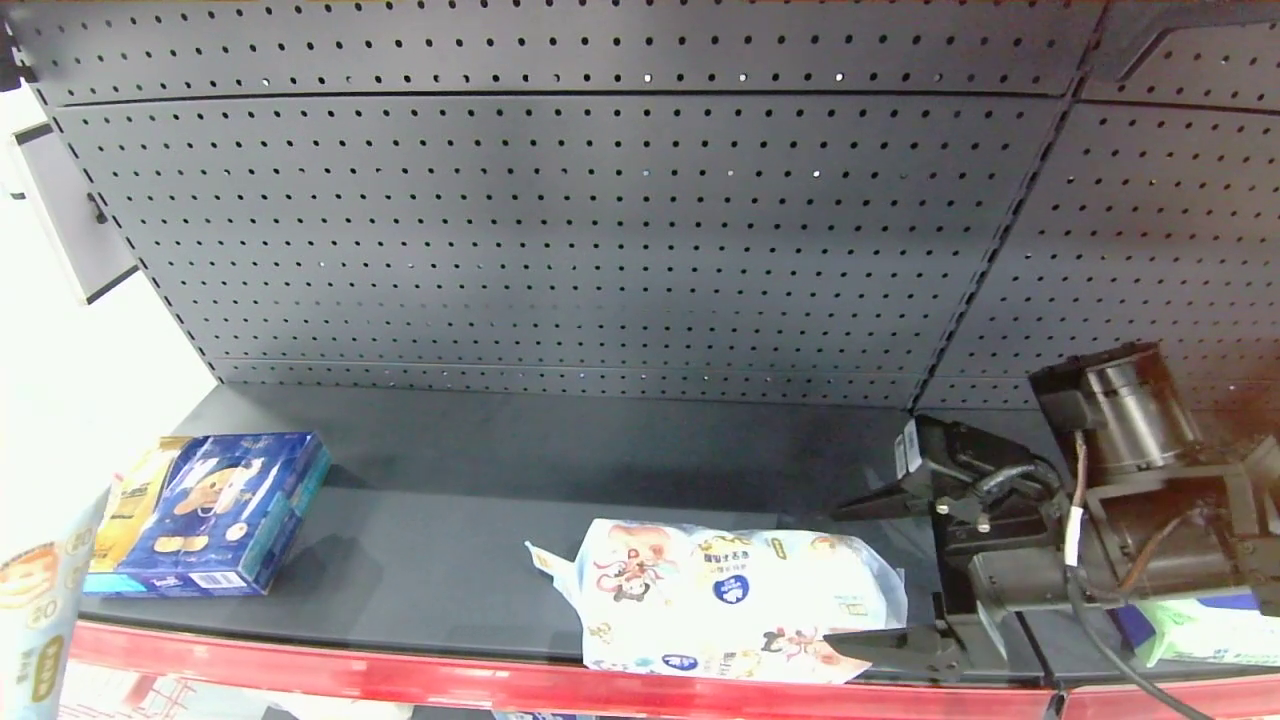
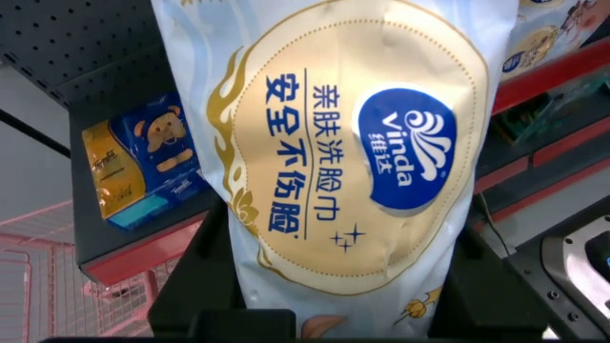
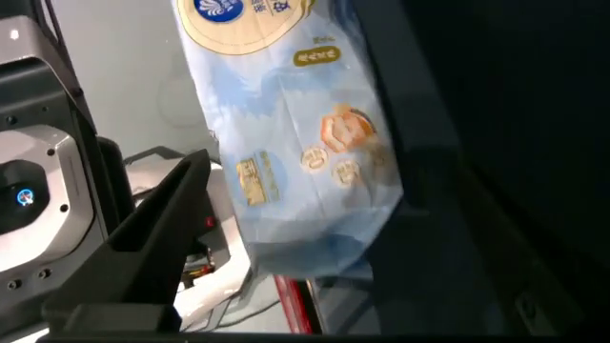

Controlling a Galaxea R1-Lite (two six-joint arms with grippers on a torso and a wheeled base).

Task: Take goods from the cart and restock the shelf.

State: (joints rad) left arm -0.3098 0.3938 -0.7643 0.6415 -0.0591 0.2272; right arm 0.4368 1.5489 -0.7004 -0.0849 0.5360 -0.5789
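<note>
1. Shelf point(image 1: 480, 450): dark deck w/ pegboard point(image 1: 600, 250) behind and a red strip point(image 1: 350, 675) along the front edge.
2. Shelf pack point(image 1: 720, 590): white printed soft pack lying flat at the deck front, centre-right, its front edge at the red strip. In the right wrist view point(image 3: 295, 162) one end is cut off by the frame.
3. Right gripper point(image 1: 838, 578): at the shelf pack's right end, jaws spread wide, one behind the pack and one in front. The front tip overlaps the pack edge; can't tell if it touches. One finger point(image 3: 152, 238) shows beside the pack in the right wrist view.
4. Left gripper point(image 2: 338, 276): jaws pinching the held pack point(image 2: 353, 162), dark fingers on either side, tips mostly hidden by the pack.
5. Held pack in head view point(image 1: 35, 620): upright at far left, in front of the shelf edge, cut off by the frame.
6. Blue and yellow box point(image 1: 135, 505): one box at the shelf's left end. Yellow end partly hidden by the held pack.
7. Green-white pack point(image 1: 1205, 628): in the next bay, mostly hidden under the right arm; kind unclear.
8. Red wire grid point(image 2: 33, 272): below shelf level, cut off at the frame edge.
</note>
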